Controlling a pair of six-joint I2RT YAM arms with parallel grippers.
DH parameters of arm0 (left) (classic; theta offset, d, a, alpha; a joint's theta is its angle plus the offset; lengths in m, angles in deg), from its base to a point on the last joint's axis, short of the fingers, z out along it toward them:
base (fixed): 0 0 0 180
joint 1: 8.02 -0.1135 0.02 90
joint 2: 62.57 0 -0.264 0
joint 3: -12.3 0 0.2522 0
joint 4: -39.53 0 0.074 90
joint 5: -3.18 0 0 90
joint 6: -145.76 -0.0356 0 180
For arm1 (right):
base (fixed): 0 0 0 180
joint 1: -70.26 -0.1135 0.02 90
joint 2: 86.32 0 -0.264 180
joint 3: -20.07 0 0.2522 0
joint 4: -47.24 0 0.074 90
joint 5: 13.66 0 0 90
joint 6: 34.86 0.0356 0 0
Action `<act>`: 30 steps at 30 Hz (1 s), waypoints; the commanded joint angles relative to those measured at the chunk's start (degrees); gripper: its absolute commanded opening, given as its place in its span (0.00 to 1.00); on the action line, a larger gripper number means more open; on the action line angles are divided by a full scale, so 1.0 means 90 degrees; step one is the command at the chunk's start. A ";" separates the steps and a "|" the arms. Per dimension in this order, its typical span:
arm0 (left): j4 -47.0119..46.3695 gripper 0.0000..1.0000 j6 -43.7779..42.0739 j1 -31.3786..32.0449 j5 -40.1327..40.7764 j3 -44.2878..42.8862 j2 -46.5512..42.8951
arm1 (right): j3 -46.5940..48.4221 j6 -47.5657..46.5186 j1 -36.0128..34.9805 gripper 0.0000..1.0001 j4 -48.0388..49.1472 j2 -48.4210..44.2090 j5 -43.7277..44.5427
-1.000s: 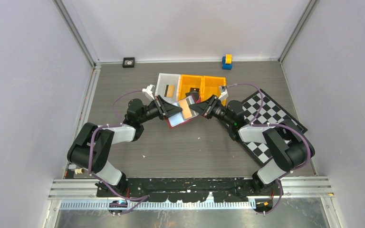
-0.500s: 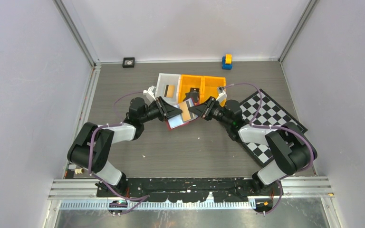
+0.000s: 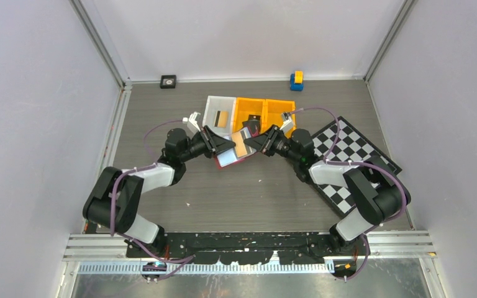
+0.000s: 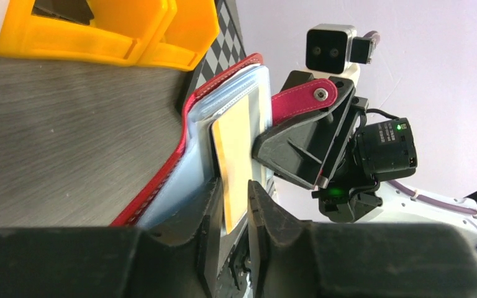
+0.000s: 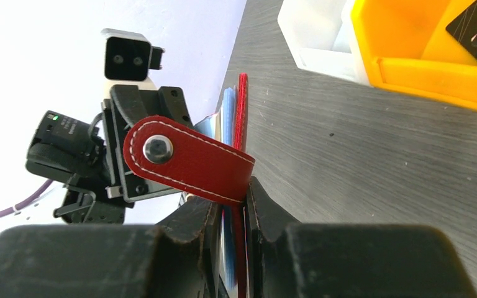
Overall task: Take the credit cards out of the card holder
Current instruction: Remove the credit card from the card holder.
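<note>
Now left gripper has its fingers slightly open around tan credit card protruding from card holder clear sleeve; right gripper clamps card holder red cover.

You've got three bins touching in a row on the grey table: a white bin at left, then a middle orange bin and a right orange bin. A chequered board lies skewed beside them. At the far wall, you see a blue-and-yellow block and, well left, a small black square.
</note>
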 commanded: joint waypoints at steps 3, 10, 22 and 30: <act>0.2129 0.31 -0.1360 0.0141 0.0703 -0.0433 -0.1217 | -0.0323 -0.0208 0.0040 0.01 -0.0580 -0.0606 0.0345; 0.2536 0.61 -0.1574 0.0141 0.1017 -0.0312 -0.1688 | -0.0815 -0.0409 0.0193 0.00 -0.1130 -0.1642 0.1511; 0.1924 0.97 -0.1312 0.0160 0.0766 -0.0220 -0.1082 | -0.1028 -0.0205 0.0268 0.00 -0.0361 -0.1989 0.1086; 0.1175 0.95 -0.1150 0.0351 0.0266 -0.0319 -0.0685 | -0.0944 -0.0046 0.0299 0.00 -0.0156 -0.1914 0.0663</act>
